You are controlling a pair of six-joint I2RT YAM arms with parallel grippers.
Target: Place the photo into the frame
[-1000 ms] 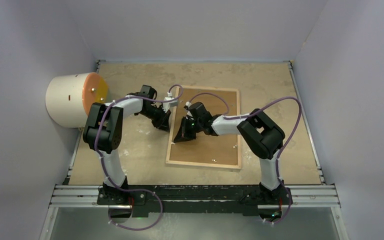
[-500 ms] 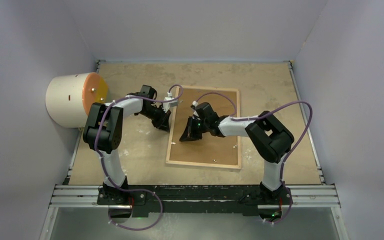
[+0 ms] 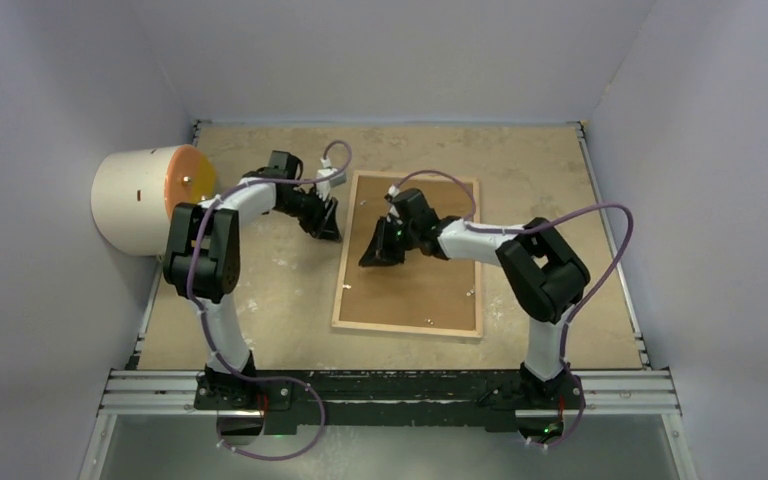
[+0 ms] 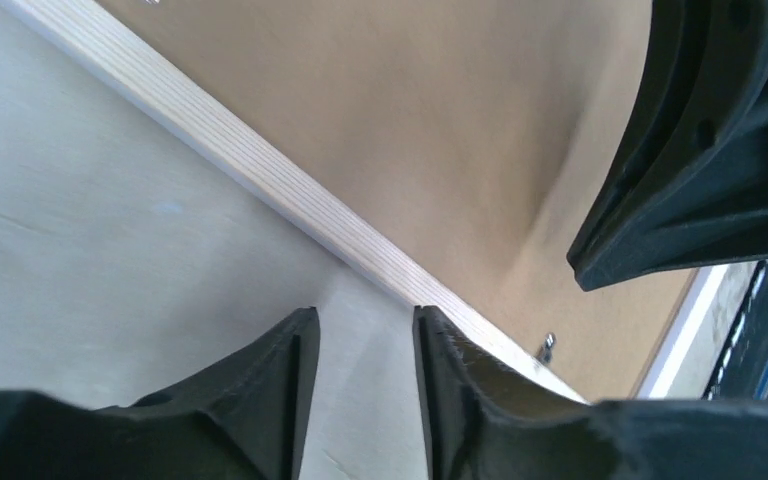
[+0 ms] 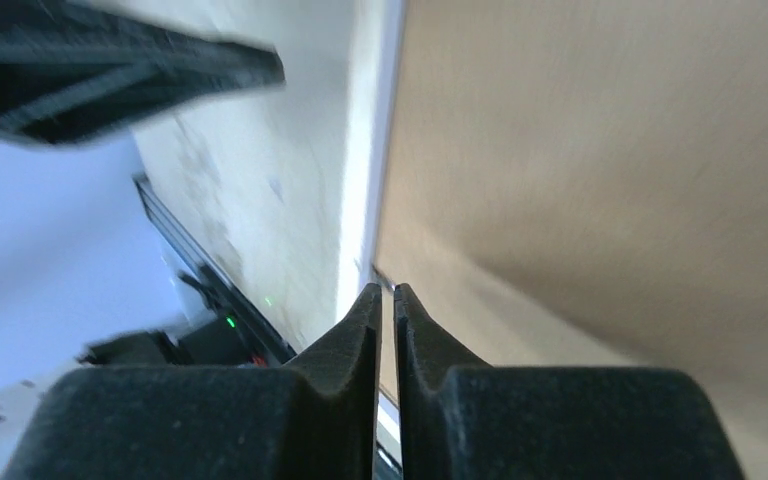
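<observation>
The frame (image 3: 407, 328) lies face down on the table, its light wood back rim up. The plain brown backing board (image 3: 425, 285) fills it. The photo is hidden or out of view. My left gripper (image 3: 328, 228) is open and empty, low over the table just outside the frame's left rim (image 4: 290, 190); its own view shows the jaws (image 4: 365, 325) apart over bare table. My right gripper (image 3: 372, 258) is shut and hangs over the board's left part. Its own view shows the jaws (image 5: 385, 295) almost touching, with nothing seen between them, above the board (image 5: 610, 180) near the rim (image 5: 365, 170).
A white cylinder with an orange end (image 3: 145, 200) lies at the table's left edge. Grey walls close in the table on three sides. A small metal tab (image 4: 548, 345) sticks up at the board's edge. The right finger (image 4: 700, 150) shows in the left wrist view.
My left gripper has risen a little beside the frame's left rim and shifted slightly toward the far wall. My right gripper has slid farther up along the board's left side.
</observation>
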